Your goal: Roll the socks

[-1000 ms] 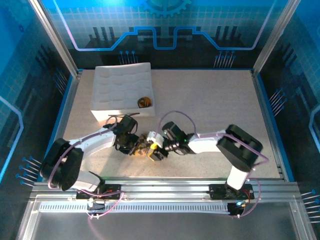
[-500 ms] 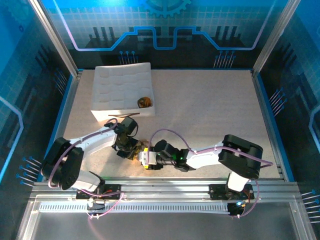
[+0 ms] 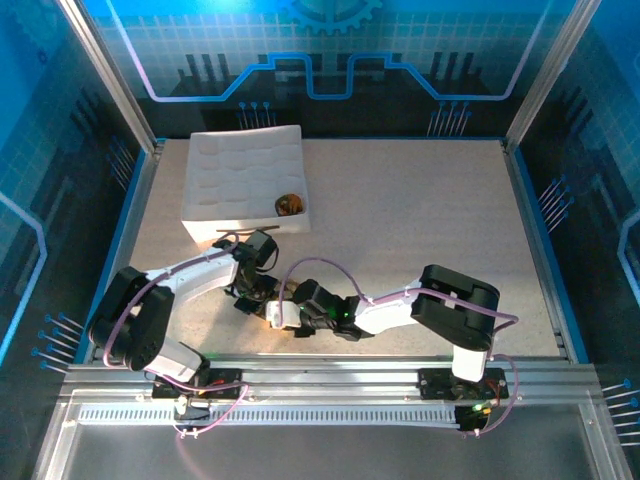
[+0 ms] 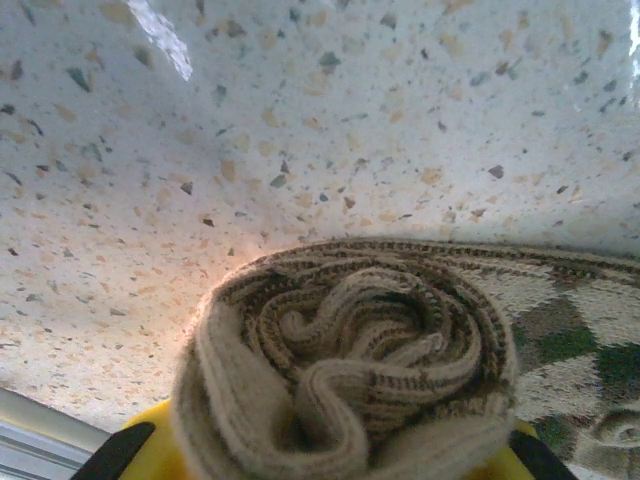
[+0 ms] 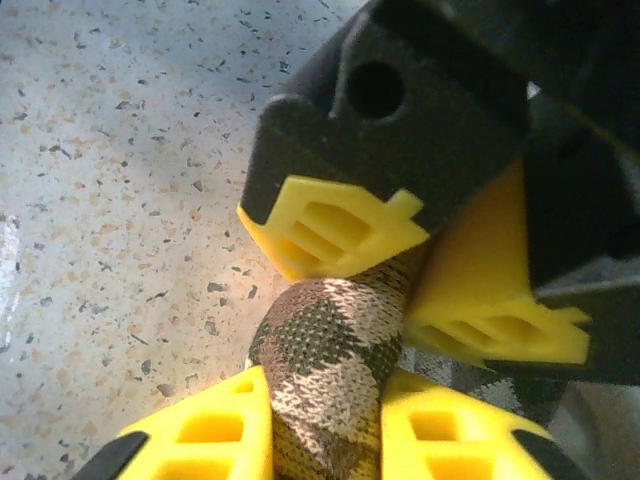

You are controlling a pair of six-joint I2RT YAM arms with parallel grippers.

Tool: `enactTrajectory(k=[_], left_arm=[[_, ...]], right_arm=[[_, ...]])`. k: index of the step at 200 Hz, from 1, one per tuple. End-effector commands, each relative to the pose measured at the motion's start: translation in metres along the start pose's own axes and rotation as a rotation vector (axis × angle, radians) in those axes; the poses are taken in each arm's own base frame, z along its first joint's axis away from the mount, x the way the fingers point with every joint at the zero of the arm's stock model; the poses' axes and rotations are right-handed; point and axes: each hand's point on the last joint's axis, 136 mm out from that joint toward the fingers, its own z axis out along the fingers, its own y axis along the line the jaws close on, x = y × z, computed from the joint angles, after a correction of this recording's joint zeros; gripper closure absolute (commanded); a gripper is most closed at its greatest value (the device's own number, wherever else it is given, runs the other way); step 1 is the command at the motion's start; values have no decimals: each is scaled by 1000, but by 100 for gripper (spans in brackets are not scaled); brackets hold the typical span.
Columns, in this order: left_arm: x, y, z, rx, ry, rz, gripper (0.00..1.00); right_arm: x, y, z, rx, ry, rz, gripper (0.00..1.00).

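**Two grips on one sock, little of it clear from above**

The speckled surface [image 3: 420, 210] lies bare to the right of your right end effector [image 3: 279, 314]. Beyond your left end effector [image 3: 257, 296], apart from it, sits the white quilted tray [image 3: 230, 180]. A brownish bundle [image 3: 290, 204] in its near right corner is too small to identify.

From above, the two arms meet head-on and their bodies cover most of what they hold. The left wrist view gives you the argyle sock [image 4: 350, 360] as a tight spiral roll, held narrow between the left fingers [image 4: 160, 455], which the frame's lower edge cuts off. The right wrist view shows the sock's rolled part clamped between the right fingers [image 5: 200, 435], with the left end effector pinching it just above them.
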Motion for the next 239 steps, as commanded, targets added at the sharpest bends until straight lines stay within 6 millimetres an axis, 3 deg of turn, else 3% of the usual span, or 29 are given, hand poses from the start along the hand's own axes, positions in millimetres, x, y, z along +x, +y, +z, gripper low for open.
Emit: enactTrajectory(k=[1, 18, 55, 87, 105, 142, 200, 217, 239], left_arm=[[-12, 46, 19, -178, -32, -27, 86], [-10, 38, 8, -124, -36, -16, 68], [-11, 14, -28, 58, -53, -11, 28], [-18, -1, -61, 172, -115, 41, 12], [-17, -14, -68, 256, -122, 101, 14], [-11, -29, -56, 327, -86, 160, 26], [-2, -41, -21, 251, -88, 248, 43], [-3, -35, -7, 186, -91, 264, 52], [-6, -14, 13, 60, -92, 263, 63]], right_arm=[[24, -1, 9, -2, 86, 53, 89], [36, 1, 7, -33, 114, 113, 100], [60, 10, 2, -127, 161, 250, 100], [81, 20, 1, -233, 193, 411, 100], [91, 21, 0, -274, 215, 504, 100], [106, 23, 0, -367, 220, 718, 100], [125, 35, 0, -425, 252, 850, 100], [129, 35, 0, -417, 267, 853, 100], [129, 30, 1, -398, 271, 836, 100]])
